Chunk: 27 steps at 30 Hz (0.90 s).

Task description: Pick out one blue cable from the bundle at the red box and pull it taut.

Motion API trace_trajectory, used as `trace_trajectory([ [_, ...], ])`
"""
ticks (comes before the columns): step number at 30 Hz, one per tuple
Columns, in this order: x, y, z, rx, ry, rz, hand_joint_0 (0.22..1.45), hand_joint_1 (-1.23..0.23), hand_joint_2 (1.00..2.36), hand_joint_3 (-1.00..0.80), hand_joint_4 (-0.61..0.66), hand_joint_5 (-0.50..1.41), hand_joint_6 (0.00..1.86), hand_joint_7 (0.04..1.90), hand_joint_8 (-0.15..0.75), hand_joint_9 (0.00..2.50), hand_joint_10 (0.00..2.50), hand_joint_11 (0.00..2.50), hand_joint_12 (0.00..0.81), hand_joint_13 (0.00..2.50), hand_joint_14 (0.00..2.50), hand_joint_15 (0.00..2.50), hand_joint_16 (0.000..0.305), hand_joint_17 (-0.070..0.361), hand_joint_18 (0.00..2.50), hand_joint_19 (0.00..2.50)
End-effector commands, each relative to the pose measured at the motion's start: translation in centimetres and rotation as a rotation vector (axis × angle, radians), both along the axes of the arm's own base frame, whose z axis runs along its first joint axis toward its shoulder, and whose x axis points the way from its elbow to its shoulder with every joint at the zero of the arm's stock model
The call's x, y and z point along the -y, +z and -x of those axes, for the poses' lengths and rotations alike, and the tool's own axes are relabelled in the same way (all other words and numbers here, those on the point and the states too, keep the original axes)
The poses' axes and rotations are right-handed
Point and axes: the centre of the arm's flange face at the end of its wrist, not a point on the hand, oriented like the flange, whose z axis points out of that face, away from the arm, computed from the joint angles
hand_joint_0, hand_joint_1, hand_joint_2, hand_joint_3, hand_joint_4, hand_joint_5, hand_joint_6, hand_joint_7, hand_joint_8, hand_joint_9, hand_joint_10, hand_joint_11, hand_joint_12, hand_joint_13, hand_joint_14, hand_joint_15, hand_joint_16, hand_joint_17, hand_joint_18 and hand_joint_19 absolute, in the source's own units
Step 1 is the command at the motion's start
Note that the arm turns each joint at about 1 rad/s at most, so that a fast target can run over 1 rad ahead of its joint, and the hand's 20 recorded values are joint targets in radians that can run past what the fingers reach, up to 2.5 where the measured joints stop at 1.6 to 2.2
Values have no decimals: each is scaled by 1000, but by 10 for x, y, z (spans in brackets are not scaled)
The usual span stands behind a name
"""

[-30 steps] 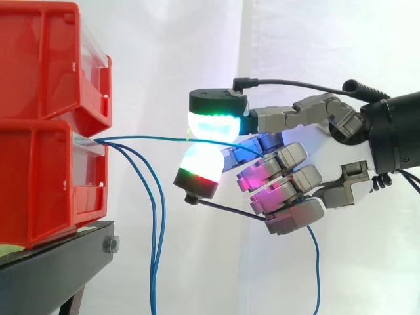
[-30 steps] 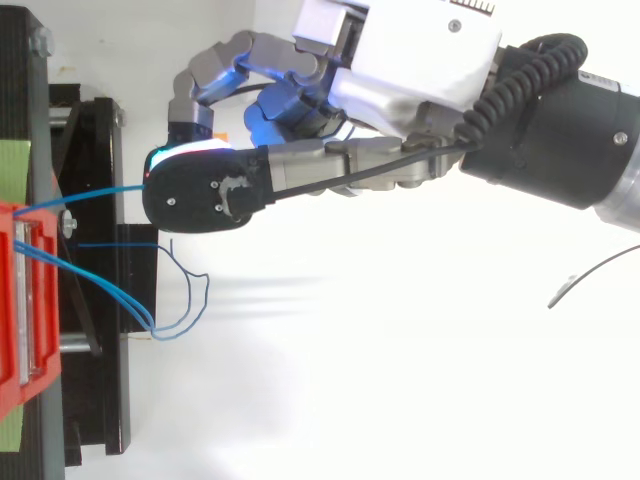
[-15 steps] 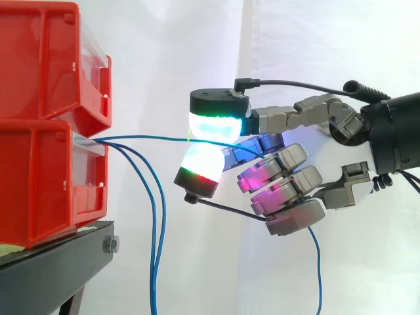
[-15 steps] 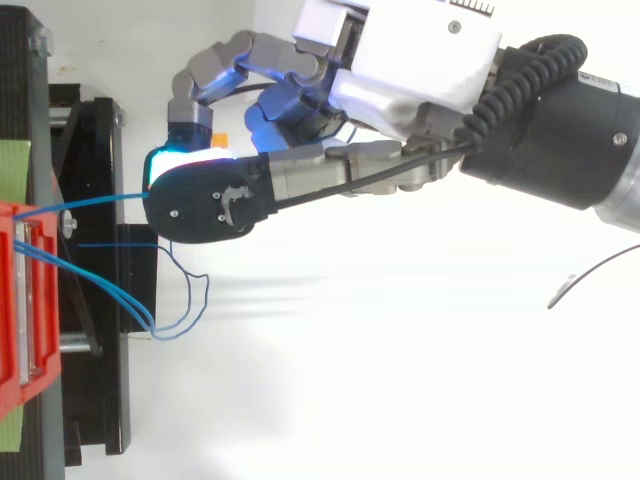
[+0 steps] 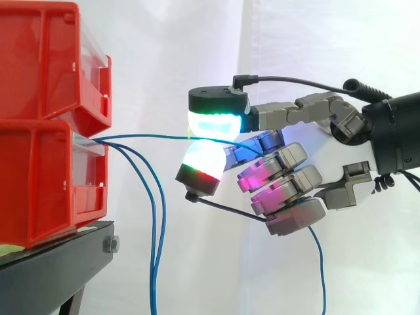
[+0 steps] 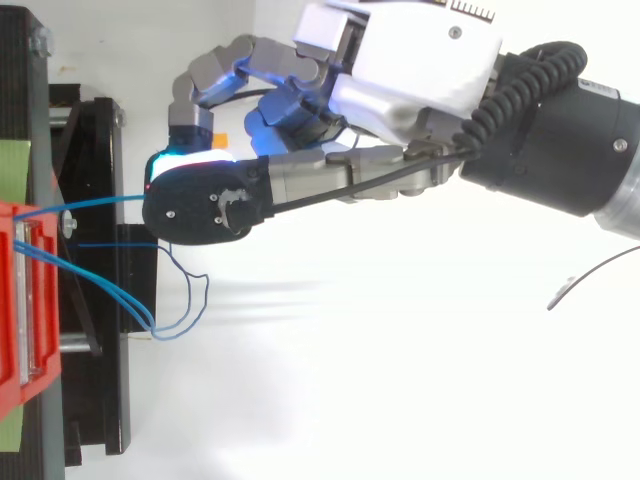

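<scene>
White curtain [image 5: 197,52] behind everything. Red bins [image 5: 39,177] stacked on black stand [image 5: 59,262] at side view's left; cables come out of lower bin's front. Hand [image 5: 285,187] enters from the right, approx level w/ lower bin's top edge, apart from the bins. It's closed in a pinch. Opposed glowing pads [image 5: 215,123], one above the other, clamp a blue cable [image 5: 141,137] btwn them. Other fingers are curled twd palm, glowing magenta. The pinched cable runs nearly straight and level from lower bin's front to the pads, w/ only a slight bow. It passes thru the hand and its loose end hangs below the curled fingers. Two slack cables [image 5: 156,236], also blue, leave the same bin front and droop past the stand, not touched by the hand. In top view they form a loose loop beside the stand.
</scene>
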Motion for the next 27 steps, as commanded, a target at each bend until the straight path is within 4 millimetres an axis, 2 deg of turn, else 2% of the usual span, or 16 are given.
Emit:
trace_trajectory([
  [1, -1, 0, 0, 4, -3, -13, 679, -752, 1033, 24, -305, -186, 969, 1274, 253, 829, 2500, 1386, 306, 932, 2500, 1336, 37, 83, 1225, 1652],
  [2, -1, 0, 0, 4, -5, -14, 687, -747, 1033, 23, -315, -188, 970, 1298, 253, 828, 2500, 1383, 300, 928, 2500, 1357, 36, 82, 1223, 1657],
  [3, -1, 0, 0, 5, -5, -17, 698, -739, 1033, 25, -284, -192, 966, 1427, 253, 826, 2500, 1374, 299, 927, 2500, 1334, 35, 80, 1222, 1674],
  [4, -1, -1, 0, 6, -7, -24, 711, -731, 1033, 17, -289, -196, 972, 1430, 251, 825, 2500, 1368, 297, 928, 2500, 1313, 35, 78, 1220, 1685],
  [11, -2, -8, 2, 3, -5, -52, 725, -687, 1028, -53, -223, -217, 992, 1315, 248, 765, 2500, 1370, 300, 917, 2500, 1312, 34, 77, 1219, 1723],
  [18, -2, -8, 1, 13, -5, -56, 682, -669, 1022, -213, -52, -234, 989, 1162, 254, 736, 2500, 1332, 308, 913, 2500, 1309, 36, 81, 1224, 1703],
  [27, -2, -7, 2, 15, -3, -56, 651, -608, 1011, -386, 21, -230, 985, 1018, 259, 733, 2500, 1294, 311, 909, 2500, 1288, 36, 82, 1222, 1681],
])
